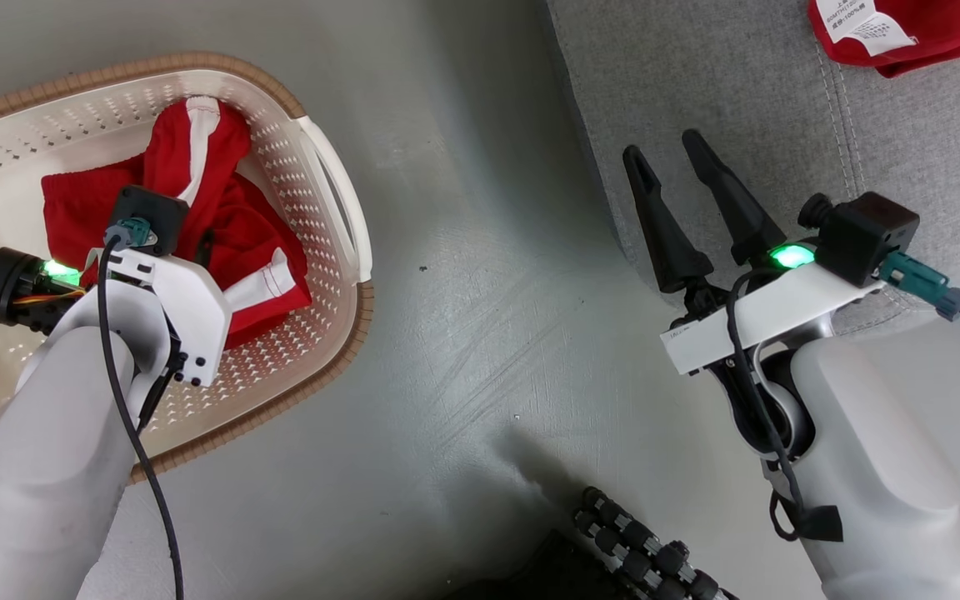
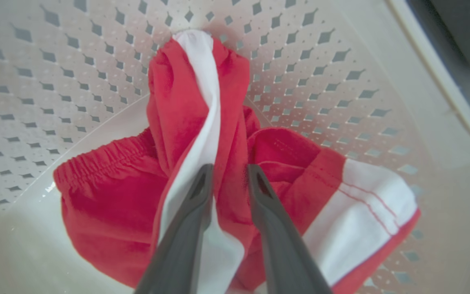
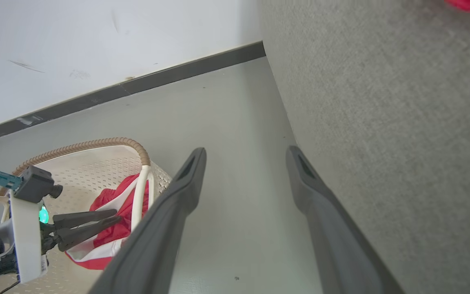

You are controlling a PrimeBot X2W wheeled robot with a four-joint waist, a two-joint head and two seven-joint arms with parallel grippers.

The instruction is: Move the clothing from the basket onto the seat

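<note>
Grasping step: closes left gripper over red shorts (image 2: 108, 204), not yet holding them, inside laundry basket (image 1: 197, 60) at upper left; right gripper (image 1: 662, 146) splayed empty by grey sofa (image 1: 905, 125). Next, probably: lift clear, carry rightward onto sofa.

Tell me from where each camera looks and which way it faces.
Head view: high, looking down at basket, floor, sofa; left arm, right claw show.
Left wrist view: inside the basket, facing the clothing; left claw is closing, still empty.
Right wrist view: low beside the sofa, facing the wall; open right claw.
Shared: head and right wrist views both show basket.
</note>
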